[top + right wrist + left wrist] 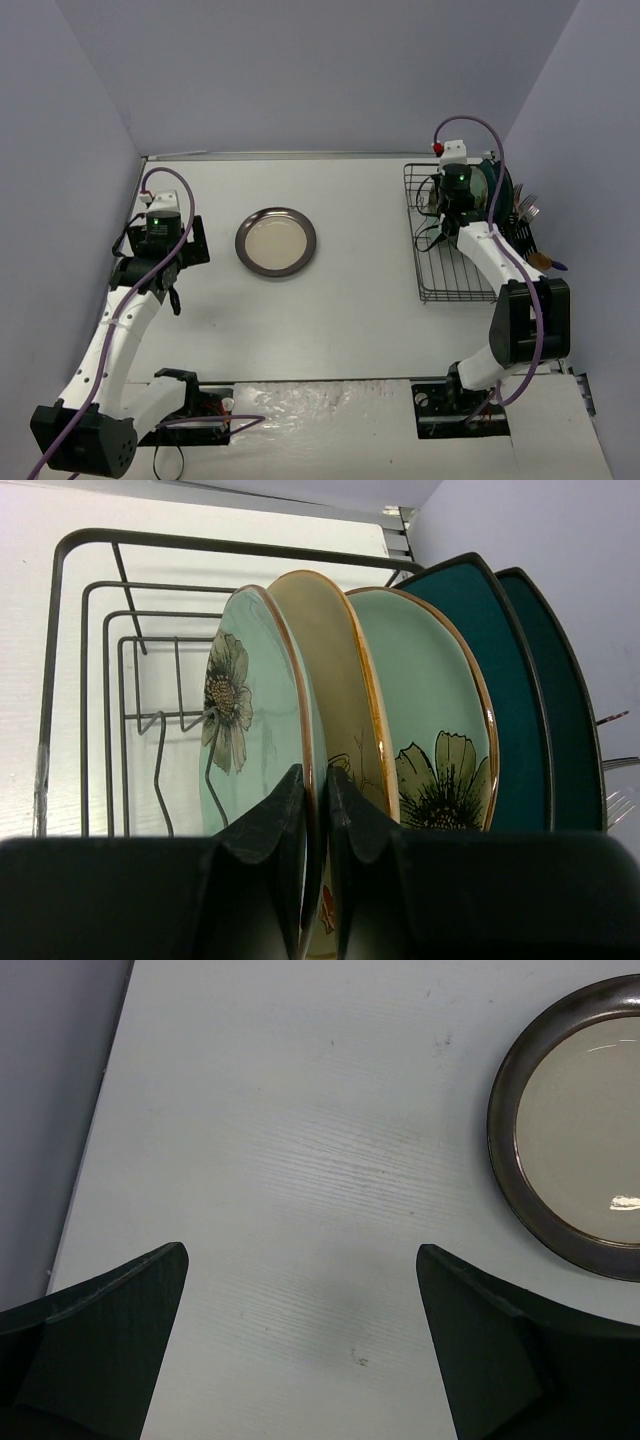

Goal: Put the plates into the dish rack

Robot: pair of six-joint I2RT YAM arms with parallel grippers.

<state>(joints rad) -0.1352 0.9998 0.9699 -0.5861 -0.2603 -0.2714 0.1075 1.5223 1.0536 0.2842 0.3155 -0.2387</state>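
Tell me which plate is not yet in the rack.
The dark-rimmed plate, lying flat on the table. The other five stand upright in the dish rack, one mint-green plate pinched by the right gripper.

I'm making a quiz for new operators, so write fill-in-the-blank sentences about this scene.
The right tool grips the rim of a mint-green plate printed with a ____.
Counting it, the dish rack holds ____ plates.
The dark-rimmed plate lies flat on the ____.
The left tool is ____ and holds nothing.
Missing words: flower; five; table; open.
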